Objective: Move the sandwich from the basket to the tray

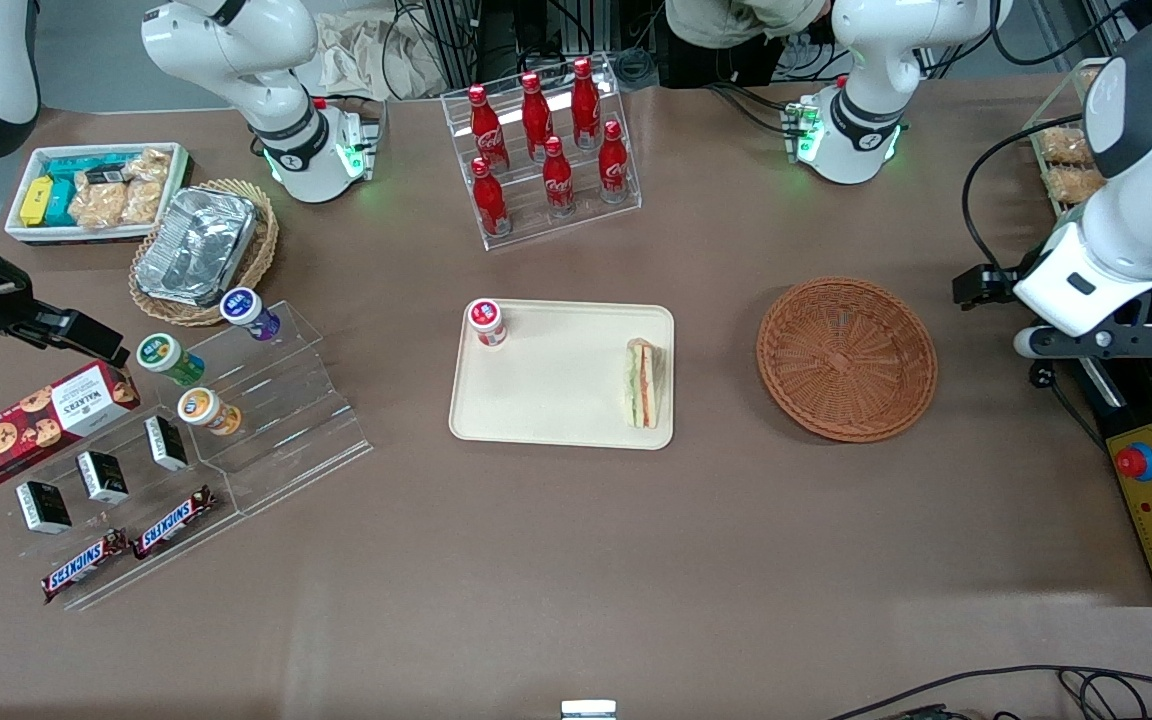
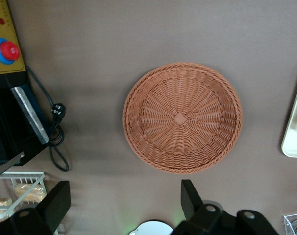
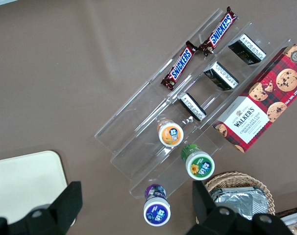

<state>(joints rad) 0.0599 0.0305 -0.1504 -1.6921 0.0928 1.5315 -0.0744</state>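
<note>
We see the sandwich (image 1: 644,384) at the tray's (image 1: 556,400) three-o'clock rim, basket (image 2: 182,117) empty, gripper (image 2: 124,205) open above the table beside it; a nudge could tip the sandwich off.

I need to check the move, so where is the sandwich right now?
In the front view the sandwich lies on the tray, at its edge nearest the basket. The open tool hovers above the table beside the basket.

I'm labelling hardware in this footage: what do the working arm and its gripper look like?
The left arm has glossy white rounded shells with dark grey joint bands and a black cable looping beside it. Its gripper is black, with two flat, angular black fingers, above the table beside the empty basket.
</note>
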